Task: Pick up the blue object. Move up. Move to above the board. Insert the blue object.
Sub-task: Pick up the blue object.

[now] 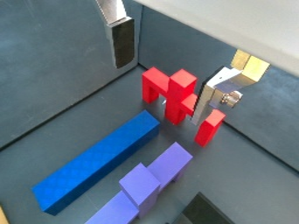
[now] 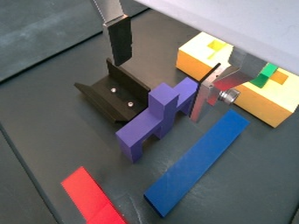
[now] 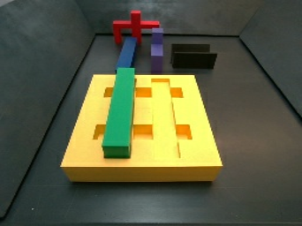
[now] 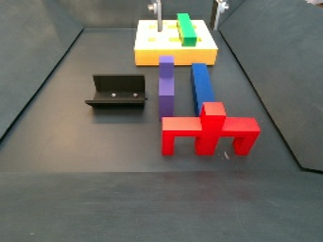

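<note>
Here, blue object (image 1: 96, 164) apart from gripper (image 1: 216, 98)

Both wrist views look steeply down past the gripper fingers (image 1: 121, 39) at the blue object (image 1: 100, 161). The side views face each other lengthwise: one close over the board (image 3: 83, 124), the other behind the red piece (image 4: 209, 132), both sharing the fixture (image 4: 116, 92).

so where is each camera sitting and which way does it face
Wrist view: above the floor, looking down on the blue object; both gripper fingers show.
Wrist view: looks down at the fixture and board; both fingers.
Side view: at the board's end, facing the red piece; no robot.
Side view: opposite end, red piece nearest; gripper over the board.
All show the blue object.
</note>
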You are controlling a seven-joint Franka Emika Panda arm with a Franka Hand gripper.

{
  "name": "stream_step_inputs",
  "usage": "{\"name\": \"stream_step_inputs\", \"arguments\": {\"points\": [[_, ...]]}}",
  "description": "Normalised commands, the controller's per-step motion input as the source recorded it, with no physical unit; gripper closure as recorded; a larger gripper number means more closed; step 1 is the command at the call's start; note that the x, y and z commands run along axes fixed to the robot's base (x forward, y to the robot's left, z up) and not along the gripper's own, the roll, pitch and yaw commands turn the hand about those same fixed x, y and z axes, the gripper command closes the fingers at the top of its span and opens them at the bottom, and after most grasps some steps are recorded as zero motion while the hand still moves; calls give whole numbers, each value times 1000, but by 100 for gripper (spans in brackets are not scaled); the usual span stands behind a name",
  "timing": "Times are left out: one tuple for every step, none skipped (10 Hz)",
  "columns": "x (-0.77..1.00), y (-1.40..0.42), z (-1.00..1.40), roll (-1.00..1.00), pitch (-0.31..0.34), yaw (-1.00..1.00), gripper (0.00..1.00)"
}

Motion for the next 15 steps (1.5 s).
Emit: {"name": "stream_step_inputs", "arguments": {"points": [[0,29,0,0,0,0,0],[0,123,-9,0,0,0,0],[0,437,-54,-3,0,-29,0],[0,731,-89,-46,0,-100,0],[120,-111,-123,7,0,0,0],[71,-943,-234,173,0,0,0],[-271,-826,-309,181,-43,17,0],[-380,-823,-320,106,-69,11,0],[-437,-717,-343,47,-77,23,0],[-523,-554,-283,14,-94,0,0],[-343,-254,-340,0,-127,0,0],[0,-86,-586,41,-129,0,0],[0,0,-689,70,-114,-6,0],[-229,0,-557,46,-123,-111,0],[-214,0,-531,77,-113,-114,0]]}}
